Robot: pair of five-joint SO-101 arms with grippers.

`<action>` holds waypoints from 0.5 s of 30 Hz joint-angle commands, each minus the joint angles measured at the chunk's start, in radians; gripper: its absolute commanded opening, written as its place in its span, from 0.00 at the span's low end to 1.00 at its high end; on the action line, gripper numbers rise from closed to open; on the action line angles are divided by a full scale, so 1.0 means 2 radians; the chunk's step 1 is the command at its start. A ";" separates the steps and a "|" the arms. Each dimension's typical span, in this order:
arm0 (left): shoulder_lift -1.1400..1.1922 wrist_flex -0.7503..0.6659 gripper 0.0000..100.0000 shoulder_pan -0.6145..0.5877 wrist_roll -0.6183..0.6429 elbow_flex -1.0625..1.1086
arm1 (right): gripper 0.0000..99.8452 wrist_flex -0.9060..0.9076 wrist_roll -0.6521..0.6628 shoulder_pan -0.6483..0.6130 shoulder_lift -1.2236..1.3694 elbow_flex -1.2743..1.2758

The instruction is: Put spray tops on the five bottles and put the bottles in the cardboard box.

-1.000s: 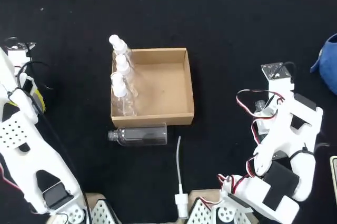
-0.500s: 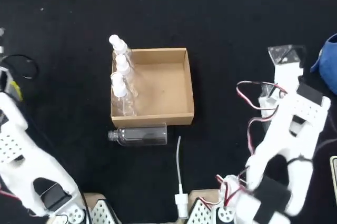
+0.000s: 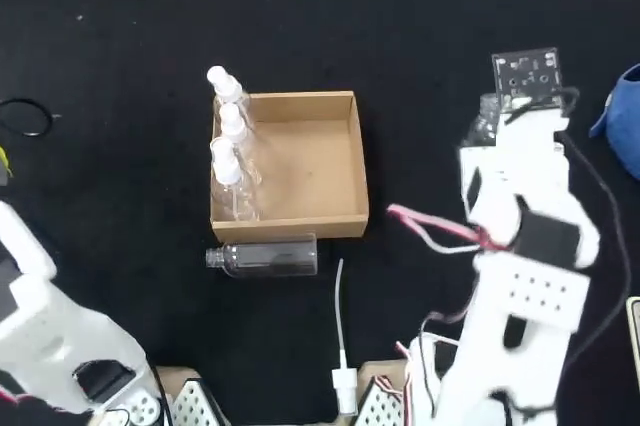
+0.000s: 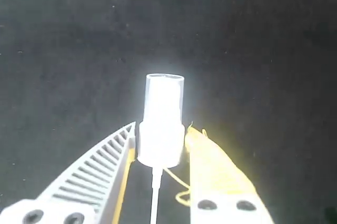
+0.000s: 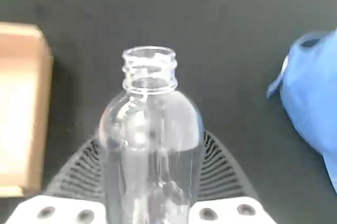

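3 of the 5 bottles look finished: 3 capped bottles (image 3: 232, 124) sit in a row inside the box (image 3: 310, 171), against the wall on the left arm's side. 2 bottles are left, and both lack tops.

The lying bottle (image 3: 265, 258) rests on its side on the black worktop (image 3: 450, 36), just outside the box's near wall, with its open neck pointing towards the left arm. A loose top (image 3: 343, 361) lies near it, towards the arms' bases, with its thin tube pointing at the box.

The right gripper (image 5: 152, 145) has its fingers (image 5: 221, 166) closed on the held bottle (image 5: 150, 108), gripping the body from both sides. In the high view this bottle is over the worktop, well apart from the box on the right arm's side. It is clear plastic, round-shouldered and looks empty, and its threaded neck is open. A blue thing (image 5: 310, 92) lies beyond it.

The left gripper (image 4: 160, 129) has its fingers (image 4: 210, 166) pinched on the held top (image 4: 164, 103). This is a white cap with a clear cover, and its tube hangs between the fingers over bare worktop.

Judging by this, the step in hand is mating the held top to the held bottle. After that come boxing that bottle, then capping and boxing the lying one.
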 commanded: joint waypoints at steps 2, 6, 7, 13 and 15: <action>-0.140 -0.050 0.03 0.009 0.056 0.061 | 0.01 -0.002 -0.035 -0.059 -0.069 -0.008; -0.220 -0.074 0.03 0.053 0.127 0.109 | 0.01 -0.015 -0.076 -0.123 -0.112 -0.026; -0.241 -0.081 0.03 0.067 0.146 0.116 | 0.01 -0.022 -0.088 -0.137 -0.121 -0.030; -0.372 -0.114 0.03 0.140 0.225 0.155 | 0.01 -0.068 -0.139 -0.213 -0.167 -0.033; -0.405 -0.124 0.03 0.165 0.243 0.161 | 0.01 -0.080 -0.154 -0.228 -0.176 -0.033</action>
